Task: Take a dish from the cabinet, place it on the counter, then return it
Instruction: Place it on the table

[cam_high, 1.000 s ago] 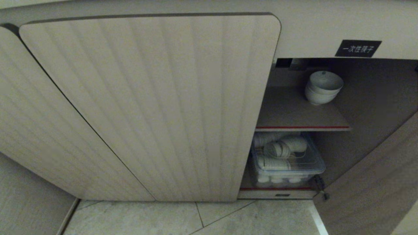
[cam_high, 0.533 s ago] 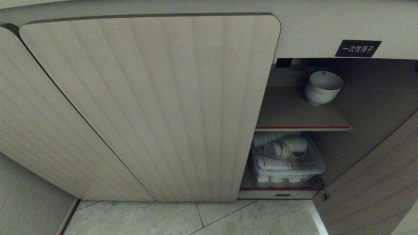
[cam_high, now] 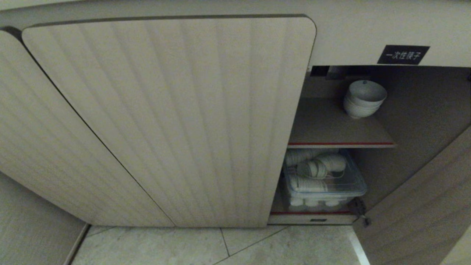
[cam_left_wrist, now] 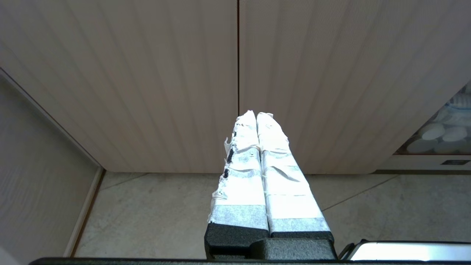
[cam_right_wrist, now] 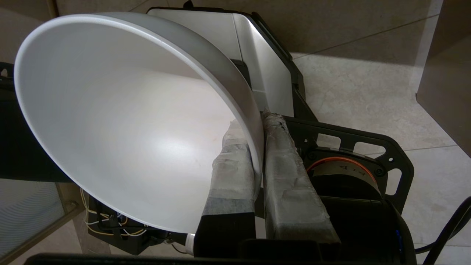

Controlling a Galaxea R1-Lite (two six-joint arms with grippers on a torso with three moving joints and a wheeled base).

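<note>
Apparently nothing shifts across the last second at the cabinet (cam_high: 169,121). Our right gripper (cam_right_wrist: 257,129), low beside its open side, pinches the white bowl (cam_right_wrist: 121,125) by the rim; left gripper (cam_left_wrist: 256,116) parked, shut.

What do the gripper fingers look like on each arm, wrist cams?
Left gripper: two long black fingers wrapped in frayed white tape, black bases bare. Right gripper: fingers taped the same, tape greyer and worn at the tips.
</note>
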